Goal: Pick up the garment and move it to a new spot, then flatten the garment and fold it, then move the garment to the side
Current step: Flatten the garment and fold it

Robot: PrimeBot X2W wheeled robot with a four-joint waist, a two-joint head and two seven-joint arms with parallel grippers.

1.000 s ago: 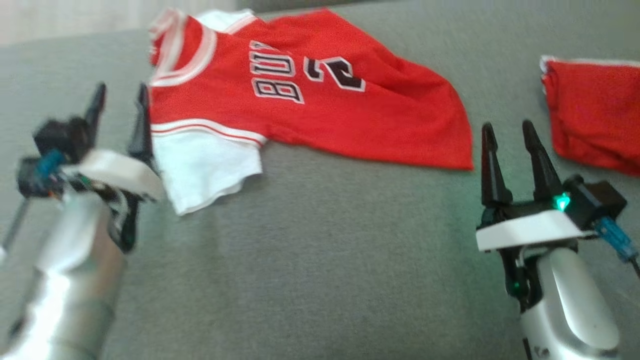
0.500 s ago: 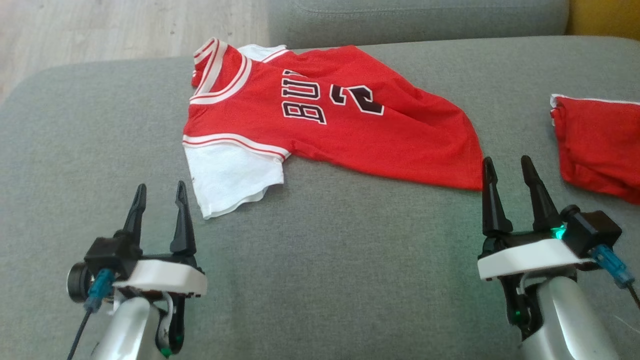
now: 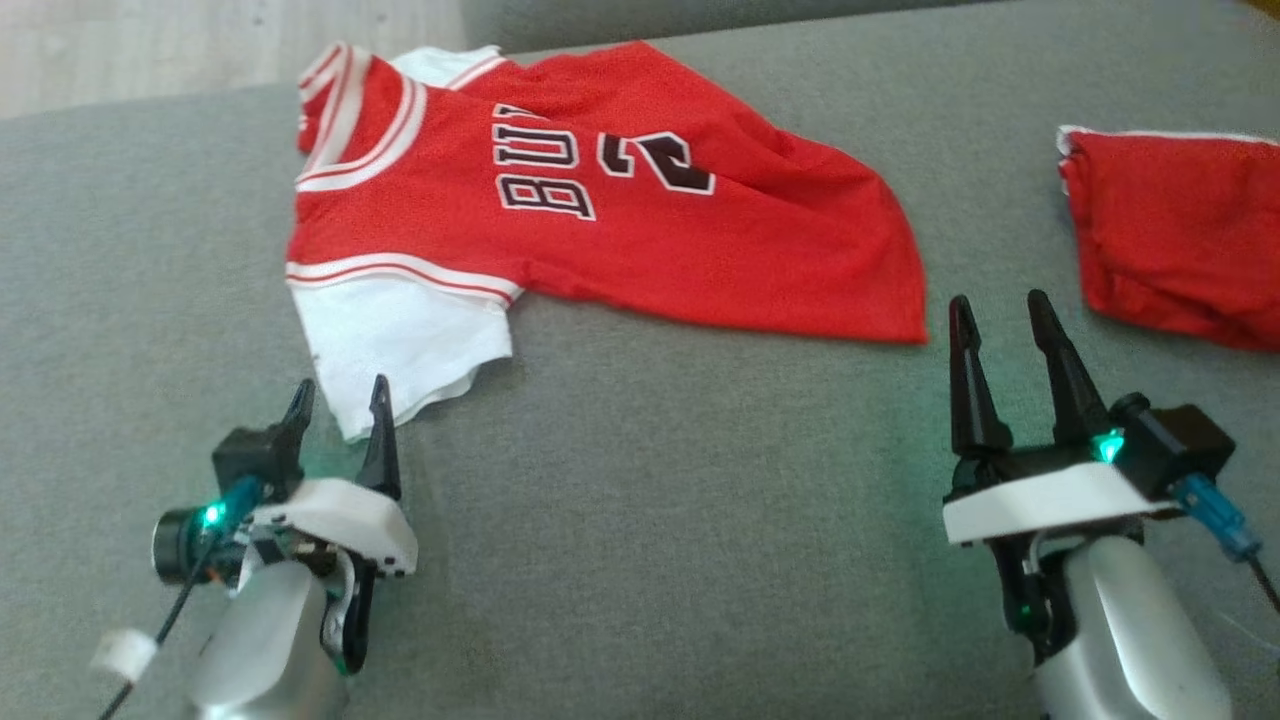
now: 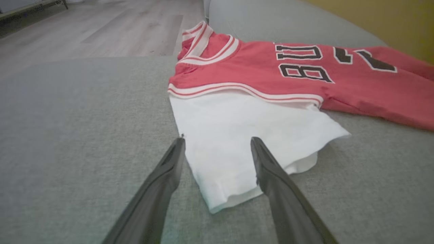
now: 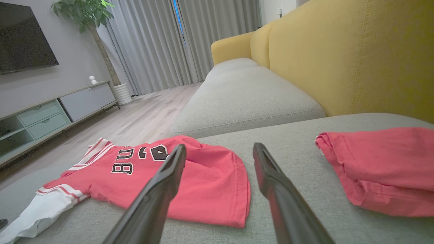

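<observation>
The garment (image 3: 620, 230) is a red jersey with white sleeves and black lettering, spread on the grey sofa cushion (image 3: 650, 520). My left gripper (image 3: 342, 385) stands open at the near end of the white sleeve (image 3: 400, 340). In the left wrist view the garment (image 4: 271, 78) lies ahead and the left gripper (image 4: 218, 139) straddles the sleeve's (image 4: 237, 135) end with nothing held. My right gripper (image 3: 998, 300) is open just right of the jersey's red hem corner. The right wrist view shows the right gripper (image 5: 219, 145) open over the garment's (image 5: 190, 176) hem.
A second red cloth (image 3: 1180, 240), folded, lies on the cushion to the right, beside the right gripper, and shows as the red cloth (image 5: 383, 166) in the right wrist view. A yellow backrest (image 5: 339, 51) rises behind. The cushion's left edge drops to a wooden floor (image 3: 150, 40).
The head camera has shifted. My left gripper came back from beside the jersey's collar side toward the front and now sits at the white sleeve's end. The right gripper has barely moved.
</observation>
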